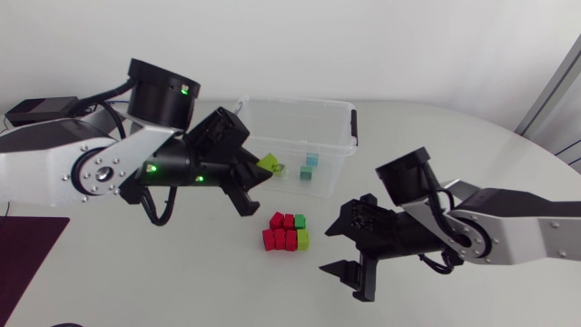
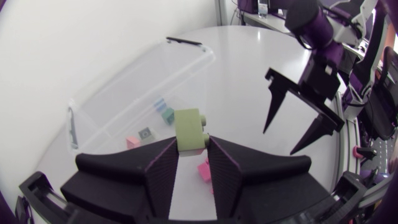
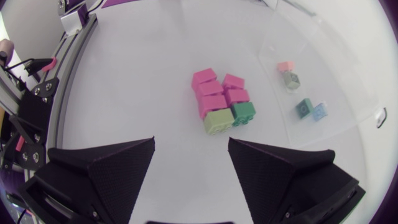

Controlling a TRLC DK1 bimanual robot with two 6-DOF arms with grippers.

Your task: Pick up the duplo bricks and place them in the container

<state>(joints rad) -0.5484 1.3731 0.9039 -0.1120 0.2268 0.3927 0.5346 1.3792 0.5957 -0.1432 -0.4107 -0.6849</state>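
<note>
My left gripper is shut on a lime green duplo brick, held above the table at the near wall of the clear container. In the left wrist view the brick stands upright between the fingertips of the gripper. A cluster of red bricks with two green ones lies on the table in front of the container. My right gripper is open, just right of the cluster; in its own view the cluster lies ahead of the gripper.
Several small bricks lie inside the container: a teal one, a light blue one, a grey one and a pink one. A dark mat lies at the table's left edge.
</note>
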